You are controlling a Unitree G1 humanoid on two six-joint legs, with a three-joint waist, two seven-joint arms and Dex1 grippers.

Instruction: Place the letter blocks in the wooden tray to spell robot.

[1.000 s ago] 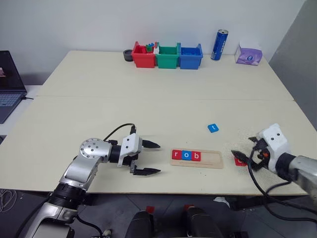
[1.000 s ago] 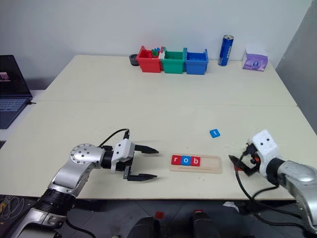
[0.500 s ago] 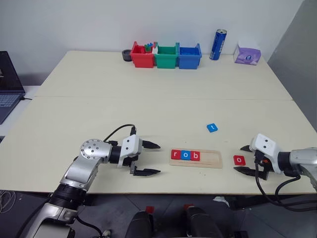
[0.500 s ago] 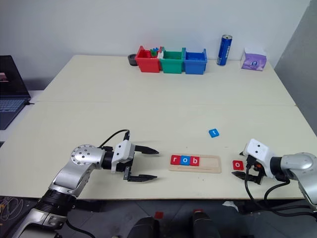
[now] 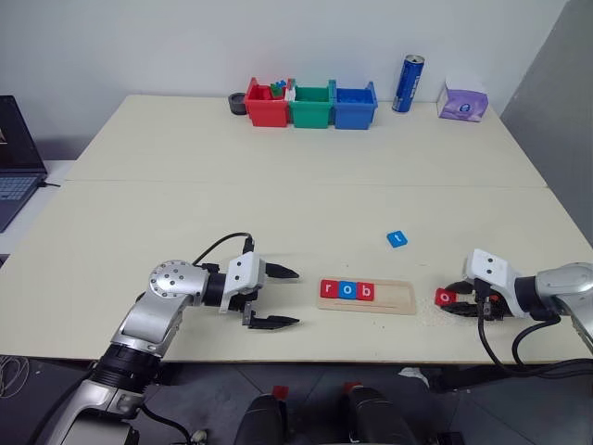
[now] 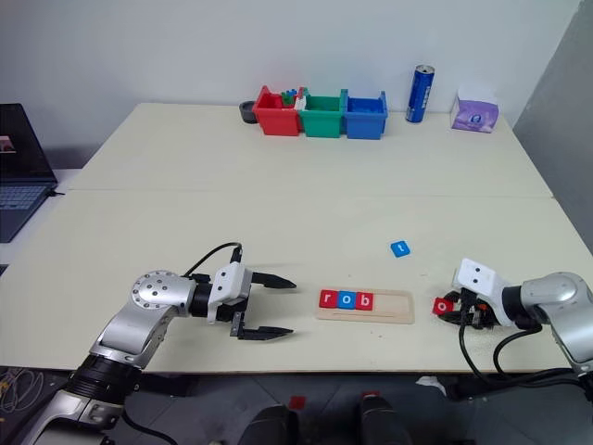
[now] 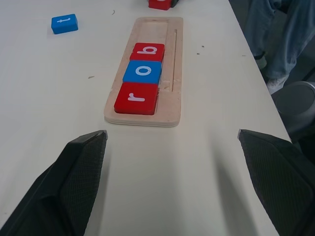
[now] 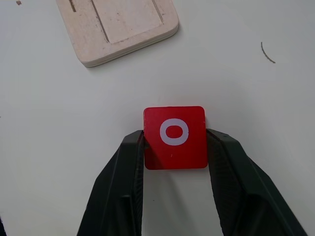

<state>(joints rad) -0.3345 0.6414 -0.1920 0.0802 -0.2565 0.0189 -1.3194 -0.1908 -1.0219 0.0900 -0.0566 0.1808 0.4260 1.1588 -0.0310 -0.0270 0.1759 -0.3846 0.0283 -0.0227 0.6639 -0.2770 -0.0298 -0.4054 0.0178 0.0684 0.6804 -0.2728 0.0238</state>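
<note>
Right end effector (image 8: pixel 174 147) clamped on red o block (image 8: pixel 174 137), left end effector (image 5: pixel 281 297) agape, tray's (image 7: pixel 174 64) far end visible in left wrist view

The worktop (image 5: pixel 278 185) is a smooth, matt cream surface with a faint seam across it. The tray (image 7: pixel 170 69) is pale bare wood, unvarnished, with visible grain and layered ply edges. The blocks look like smooth painted pieces with a soft satin sheen: red r (image 7: pixel 137 98), blue o (image 7: pixel 142 72), red b (image 7: pixel 147 51), blue t (image 7: pixel 64 23), and the red o (image 8: pixel 174 137) with a white printed letter. The fingers (image 8: pixel 128 191) of the right gripper (image 8: pixel 174 147) are black matt plastic; the left gripper's fingers (image 7: pixel 74 177) show a fine textured weave. The far bins (image 5: pixel 312 105) are glossy plastic; the can (image 5: pixel 409 82) is shiny metal.
</note>
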